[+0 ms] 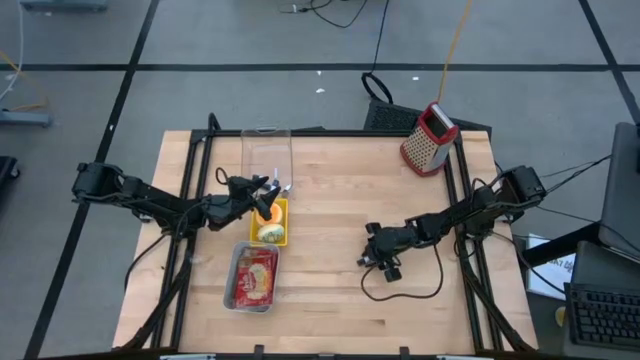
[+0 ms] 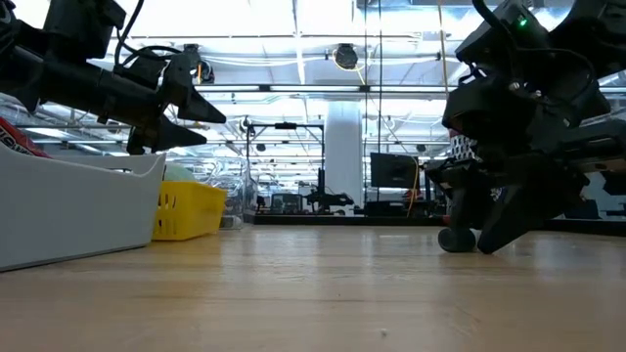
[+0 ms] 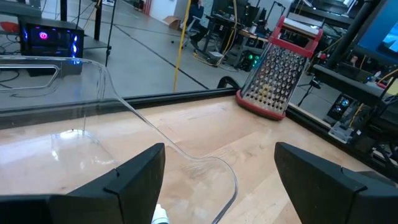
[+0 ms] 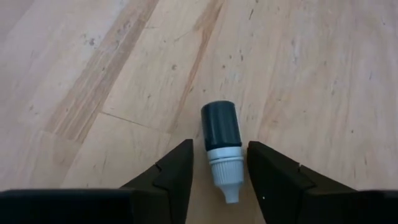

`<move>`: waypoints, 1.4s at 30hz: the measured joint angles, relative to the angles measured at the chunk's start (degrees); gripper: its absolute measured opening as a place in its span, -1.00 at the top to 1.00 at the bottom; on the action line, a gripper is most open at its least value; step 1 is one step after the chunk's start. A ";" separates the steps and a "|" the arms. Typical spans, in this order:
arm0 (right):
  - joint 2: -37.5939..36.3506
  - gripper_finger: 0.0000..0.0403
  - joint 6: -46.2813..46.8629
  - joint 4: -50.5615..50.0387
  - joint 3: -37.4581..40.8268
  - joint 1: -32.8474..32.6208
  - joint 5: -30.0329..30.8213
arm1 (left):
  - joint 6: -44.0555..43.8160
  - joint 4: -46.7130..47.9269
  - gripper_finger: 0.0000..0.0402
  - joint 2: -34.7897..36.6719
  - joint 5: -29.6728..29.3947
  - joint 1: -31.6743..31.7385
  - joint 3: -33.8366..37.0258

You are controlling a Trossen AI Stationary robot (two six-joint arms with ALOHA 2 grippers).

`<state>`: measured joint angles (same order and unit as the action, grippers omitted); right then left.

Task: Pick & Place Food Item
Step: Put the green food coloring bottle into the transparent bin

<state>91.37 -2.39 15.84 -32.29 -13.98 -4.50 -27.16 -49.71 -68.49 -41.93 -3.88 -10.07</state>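
Counter: pale wooden counter [image 1: 330, 260] with a black frame along its edges.
Left pincer: left pincer [image 1: 268, 194], hanging over the far end of the small yellow plastic basket [image 1: 281, 215]; its two dark fingers [image 3: 134, 180] stand wide apart with nothing between them.
Right pincer: right pincer [image 4: 219, 171], low over the bare wood right of the counter's middle; its fingers are parted and flank a small bottle without touching it.
Small bottle: dropper bottle with a dark cap and a white ribbed neck [image 4: 222, 149], lying on its side on the wood between the right pincer's fingertips.
Yellow basket: sits left of the counter's middle; holds a pale round food item [image 1: 270, 233] at its near end.
Metal tray: shallow grey rectangular tray [image 1: 236, 296] just in front of the yellow basket, holding a red-wrapped food packet [image 1: 256, 276].
Clear container: transparent plastic rectangular box [image 1: 265, 155], behind the yellow basket near the counter's far edge; its rim [image 3: 118, 99] shows in the left wrist view.
Grater: red-framed metal box grater [image 1: 430, 139], at the far right corner of the counter.
Room beyond: workshop with racks and monitors, seen in the low view.
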 joint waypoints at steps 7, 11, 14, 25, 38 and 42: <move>0.02 0.50 -0.44 -1.52 0.00 0.00 -0.23 | 0.22 0.08 -0.52 0.00 0.02 0.00 0.00; -0.33 0.67 -0.83 -1.58 0.04 0.02 -0.10 | 0.24 0.11 -0.52 0.00 0.02 0.00 0.00; -1.65 0.72 -3.16 -1.89 0.11 0.30 0.29 | 0.21 0.00 -0.52 0.00 0.02 0.00 0.00; -8.85 0.67 -12.55 7.43 0.20 4.25 19.66 | 0.57 -1.29 -0.52 -0.37 7.99 0.00 -1.72; -8.56 0.70 -11.83 21.07 0.11 9.27 15.09 | 20.36 6.30 -0.52 -15.57 19.34 -4.10 -20.06; -8.57 0.69 -10.48 21.04 0.11 9.22 12.32 | 25.09 8.43 -0.52 -22.34 19.98 -4.20 -26.44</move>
<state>82.81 -12.87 36.88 -32.18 -4.75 7.81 -2.07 -41.28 -90.82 -21.95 -8.08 -36.51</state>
